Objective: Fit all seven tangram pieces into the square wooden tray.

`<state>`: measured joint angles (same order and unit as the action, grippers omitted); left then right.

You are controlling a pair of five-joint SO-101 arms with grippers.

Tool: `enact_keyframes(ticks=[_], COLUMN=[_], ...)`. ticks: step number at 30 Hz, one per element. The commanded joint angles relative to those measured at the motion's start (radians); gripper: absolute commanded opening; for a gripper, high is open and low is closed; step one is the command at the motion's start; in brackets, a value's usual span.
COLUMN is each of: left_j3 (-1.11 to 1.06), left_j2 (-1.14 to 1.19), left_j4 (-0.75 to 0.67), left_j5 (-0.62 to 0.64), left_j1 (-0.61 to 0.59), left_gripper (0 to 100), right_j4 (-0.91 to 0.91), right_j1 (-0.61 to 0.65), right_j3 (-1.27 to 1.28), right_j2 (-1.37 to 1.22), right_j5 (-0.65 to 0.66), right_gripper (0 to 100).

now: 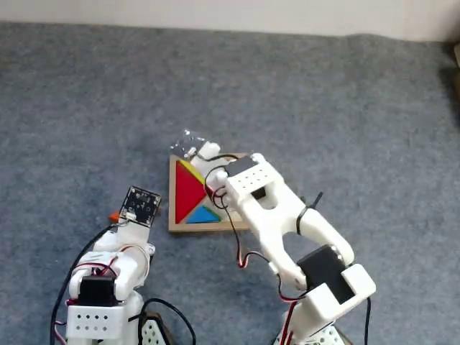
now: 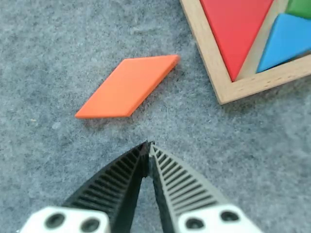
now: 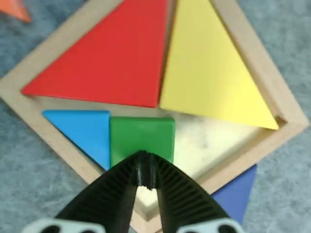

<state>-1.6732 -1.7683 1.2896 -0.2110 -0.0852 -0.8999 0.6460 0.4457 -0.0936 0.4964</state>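
Grey carpeted counter, square wooden tray [image 1: 208, 228] in the middle, both arms on the near side. Red triangle [image 3: 107, 58], yellow triangle [image 3: 204, 73], light blue triangle [image 3: 82, 128] and green square [image 3: 142, 133] lie flat inside the tray, with a bare wood gap [image 3: 209, 143] beside the green square. Orange parallelogram [image 2: 127, 86] lies flat on the counter outside the tray, near its rim but apart from it. It sits just ahead of the left gripper [image 2: 148, 148], whose fingers are clenched on nothing. The long axis runs diagonal to the line of the fingers, and one sharp tip points toward the tray rim. A dark blue triangle [image 3: 238, 191] also lies outside, partly hidden behind the rim. The right gripper [image 3: 145, 172] hangs over the green square's edge, fingers pressed together and empty. The left arm is clearly nearer the orange piece. Judgement: the fingers must part and turn across the short width to take it.
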Motion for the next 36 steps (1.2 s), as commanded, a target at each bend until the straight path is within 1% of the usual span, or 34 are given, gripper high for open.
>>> enact_keyframes(ticks=[1, 7, 10, 14, 16, 19, 26, 28, 30, 32, 34, 36], left_j3=[-0.024, -0.024, -0.024, -0.024, -0.024, -0.024, -0.024, -0.024, -0.024, -0.024, -0.024, -0.024], left_j2=[-0.048, -0.048, -0.048, -0.048, -0.048, -0.048, -0.048, -0.048, -0.048, -0.048, -0.048, -0.048], left_j4=[0.003, 0.003, 0.003, 0.003, 0.003, 0.003, 0.003, 0.003, 0.003, 0.003, 0.003, 0.003], left_j5=[0.008, 0.008, 0.008, 0.008, 0.008, 0.008, 0.008, 0.008, 0.008, 0.008, 0.008, 0.008], left_j1=[0.015, 0.015, 0.015, 0.015, 0.015, 0.015, 0.015, 0.015, 0.015, 0.015, 0.015, 0.015], left_gripper=[3, 3, 3, 3, 3, 3, 3, 3, 3, 3, 3, 3], right_j4=[0.013, 0.019, 0.025, 0.025, -0.010, -0.088, -0.209, -0.249, -0.277, -0.283, -0.278, -0.257], right_j1=[0.036, 0.096, 0.114, 0.117, 0.110, 0.074, -0.099, -0.147, -0.191, -0.228, -0.262, -0.271], right_j3=[0.002, -0.004, -0.004, -0.004, -0.010, -0.051, -0.064, -0.062, -0.064, -0.056, -0.030, -0.013], right_j2=[0.033, 0.033, 0.033, 0.042, 0.058, 0.145, 0.397, 0.421, 0.423, 0.420, 0.407, 0.386], right_j5=[-0.011, -0.018, -0.072, -0.081, -0.080, -0.080, -0.083, -0.124, -0.199, -0.255, -0.281, -0.287], right_gripper=[0.5, 0.5, 0.5, 0.5, 0.5, 0.5, 1.1, 1.3, 5.0, 11.2, 16.5, 18.3])
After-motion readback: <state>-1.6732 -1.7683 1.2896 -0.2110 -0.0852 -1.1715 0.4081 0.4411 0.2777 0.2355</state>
